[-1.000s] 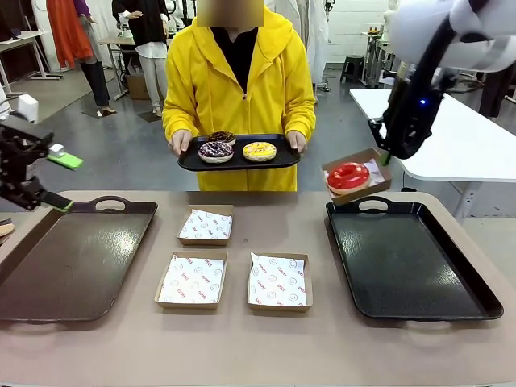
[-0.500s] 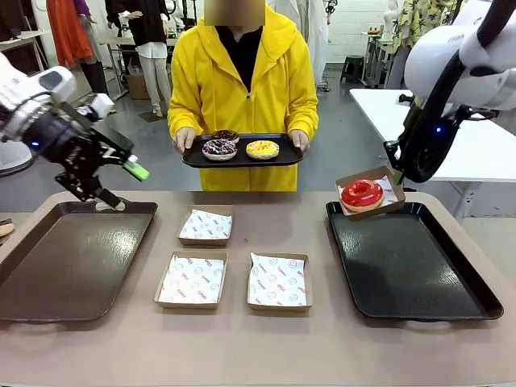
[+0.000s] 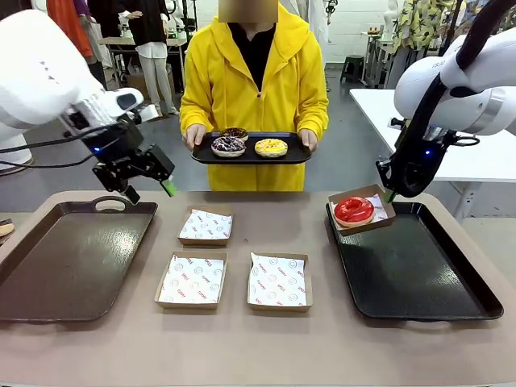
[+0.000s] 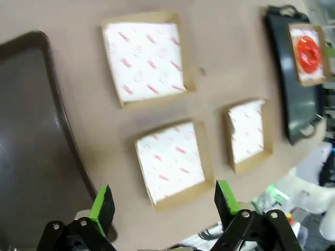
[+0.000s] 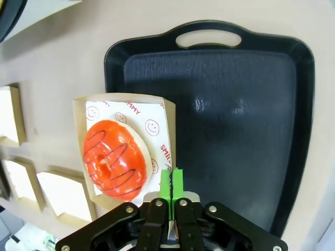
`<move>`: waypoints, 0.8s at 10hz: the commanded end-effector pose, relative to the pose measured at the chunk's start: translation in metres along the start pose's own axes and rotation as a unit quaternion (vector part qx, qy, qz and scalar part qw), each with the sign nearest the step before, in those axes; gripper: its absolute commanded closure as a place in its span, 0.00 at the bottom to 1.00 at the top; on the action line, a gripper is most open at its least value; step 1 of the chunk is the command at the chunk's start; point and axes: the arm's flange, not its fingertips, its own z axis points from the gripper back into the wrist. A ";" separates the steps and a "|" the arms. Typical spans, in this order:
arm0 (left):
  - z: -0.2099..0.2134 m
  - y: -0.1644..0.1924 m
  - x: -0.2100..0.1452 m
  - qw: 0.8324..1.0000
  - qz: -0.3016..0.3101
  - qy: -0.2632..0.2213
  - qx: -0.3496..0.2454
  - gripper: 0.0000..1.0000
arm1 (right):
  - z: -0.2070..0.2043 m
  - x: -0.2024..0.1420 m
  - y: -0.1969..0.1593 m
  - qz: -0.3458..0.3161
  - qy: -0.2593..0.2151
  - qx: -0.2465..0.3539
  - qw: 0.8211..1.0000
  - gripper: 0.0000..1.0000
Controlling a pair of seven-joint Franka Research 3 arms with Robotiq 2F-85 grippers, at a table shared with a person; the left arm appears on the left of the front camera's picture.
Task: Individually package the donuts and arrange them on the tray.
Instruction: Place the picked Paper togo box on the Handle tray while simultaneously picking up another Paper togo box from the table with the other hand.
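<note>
**Boxed red donut hangs over the tray rim on a thin edge grip**

The glossy red ring donut (image 5: 128, 151) sits in a shallow brown cardboard box (image 5: 131, 111) lined with printed paper. That box is up in the air, tilted, at the far-left corner of the black plastic tray (image 5: 235, 120) on my right. My right gripper (image 5: 171, 178) is clamped together on just one thin wall of the box, so the whole load hangs sideways from the pinch. I judge this the main risk. The donut's weight lies away from the pads, so the cardboard could bend or swivel in the grip and let the donut slide towards the low side.

In the right wrist view the box straddles the tray's rim, part over the tray floor and part over the beige tabletop (image 3: 242, 347). If I let go here, one edge may land on the rim and the box could tip or skid off. I cannot tell whether it touches the rim already.

Farther out, three empty paper-lined boxes (image 3: 192, 280) lie on the tabletop. A sprinkled purple-brown donut (image 3: 228, 145), a yellow donut (image 3: 271, 147) and a chocolate donut (image 3: 235, 133) wait on the small black tray (image 3: 250, 160) that the person holds. My left gripper (image 3: 149, 190), jaws wide apart and holding nothing, hovers above the tabletop beside the dark left-hand tray (image 3: 72, 266). A reach from there could bring its fingers close to the person's hand (image 3: 196, 139), and too hard a pinch could spoil the icing.
</note>
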 end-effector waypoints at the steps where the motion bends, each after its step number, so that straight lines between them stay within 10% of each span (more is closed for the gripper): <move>1: -0.028 -0.013 0.025 0.998 0.013 -0.004 0.057 0.00 | -0.003 0.000 -0.008 0.003 -0.006 0.021 1.000 0.99; 8: -0.048 -0.010 0.025 0.998 -0.003 -0.007 0.070 0.00 | -0.001 0.000 -0.004 -0.005 0.001 0.003 1.000 0.99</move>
